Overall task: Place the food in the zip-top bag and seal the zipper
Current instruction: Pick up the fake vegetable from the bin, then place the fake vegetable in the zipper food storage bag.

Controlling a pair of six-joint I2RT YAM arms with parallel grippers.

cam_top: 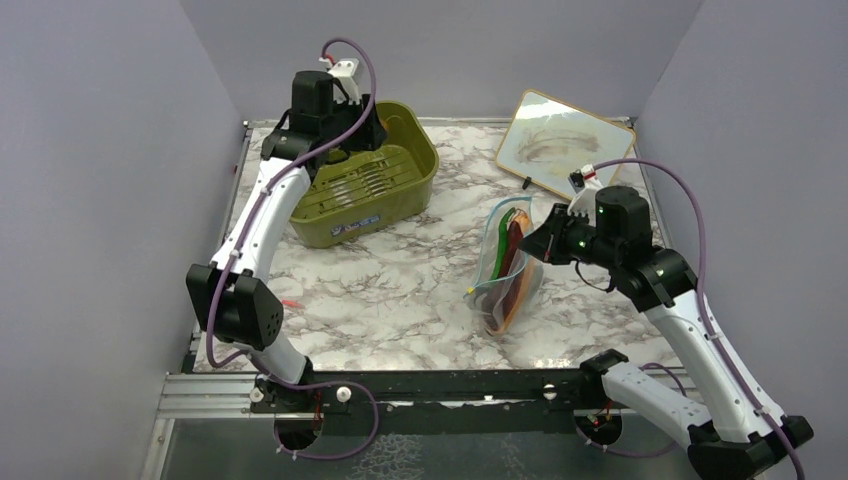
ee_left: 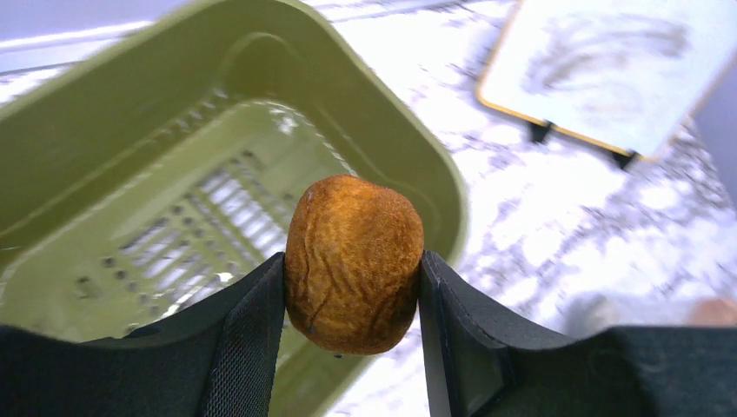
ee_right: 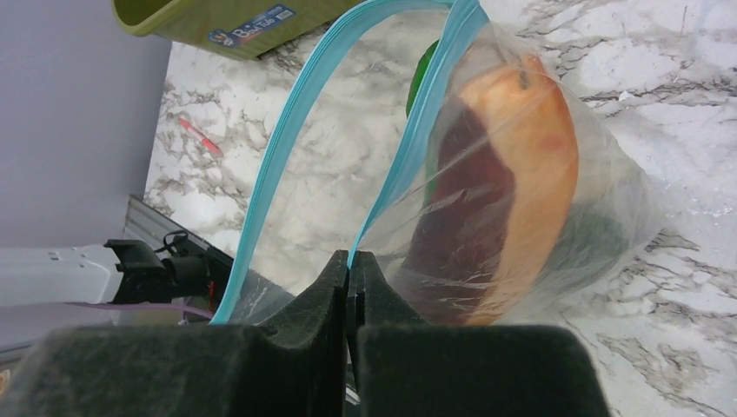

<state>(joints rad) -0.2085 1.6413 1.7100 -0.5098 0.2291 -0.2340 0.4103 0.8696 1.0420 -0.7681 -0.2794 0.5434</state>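
The left gripper (ee_left: 350,271) clasped a brown wrinkled toy food (ee_left: 354,248) between its jaws, with the olive tub (ee_left: 130,113) beneath it. The right gripper (ee_right: 350,265) was pinched tight on the zip-top bag (ee_right: 600,217) at its zipper (ee_right: 287,148). Just beyond it the hot-dog piece (ee_right: 521,156) lay inside the bag. The tub's blue label (ee_right: 252,24) was too blurred to read.

Toward the far left corner of the marbled worktop (cam_top: 400,290), an olive-green slotted tub (cam_top: 318,225), blue label on its near wall. At the far right corner, a smudged wood-framed whiteboard (cam_top: 562,146). Near the left edge, a small red scrap (cam_top: 291,301).
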